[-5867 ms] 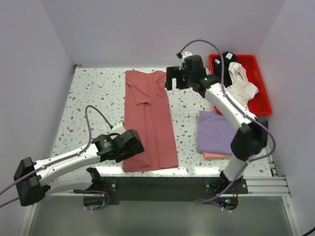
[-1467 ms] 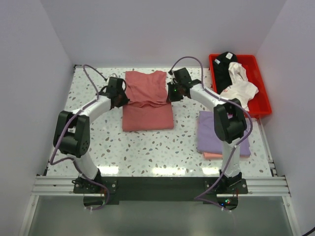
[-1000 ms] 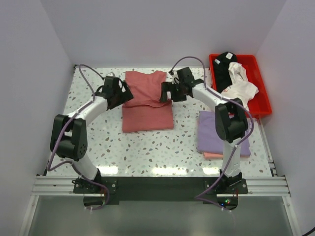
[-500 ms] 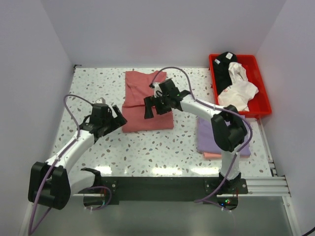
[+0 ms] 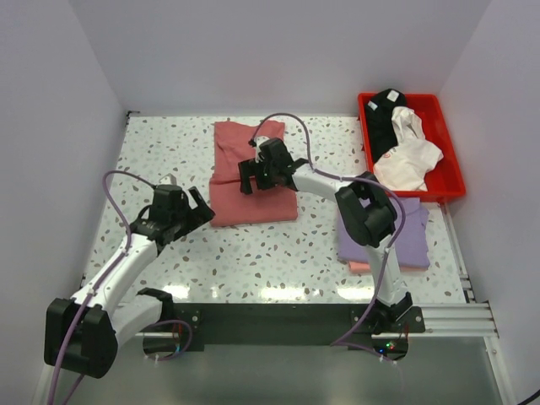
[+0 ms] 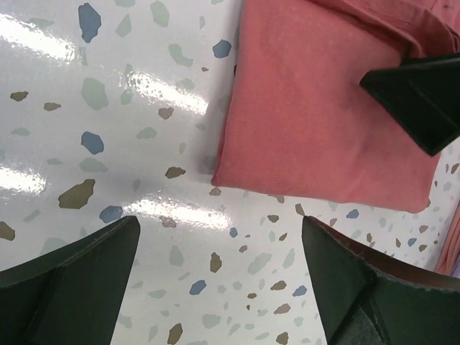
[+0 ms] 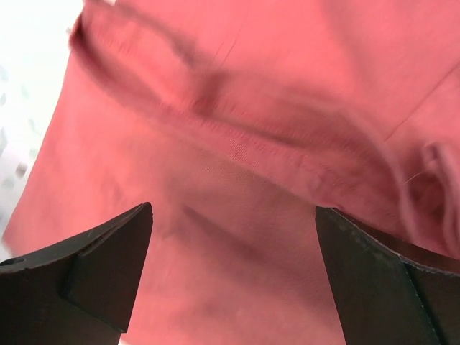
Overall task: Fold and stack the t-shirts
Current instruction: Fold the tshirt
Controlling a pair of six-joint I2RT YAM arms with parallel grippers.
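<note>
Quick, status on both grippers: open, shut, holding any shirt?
Left gripper: open, holding nothing, beside a corner of the dusty red t-shirt.
Right gripper: open, holding nothing, just above the dusty red t-shirt.

- Left gripper: its two dark fingers sit in the bottom corners, spread wide, with only table between them.
- Speckled table: glossy, with bright glare streaks on the left.
- Dusty red t-shirt: folded flat at upper right. Its near left corner lies just beyond the gap between the fingers, clear of both.
- Black wedge: pokes in from the right edge over the shirt, possibly the other arm's finger.
</note>
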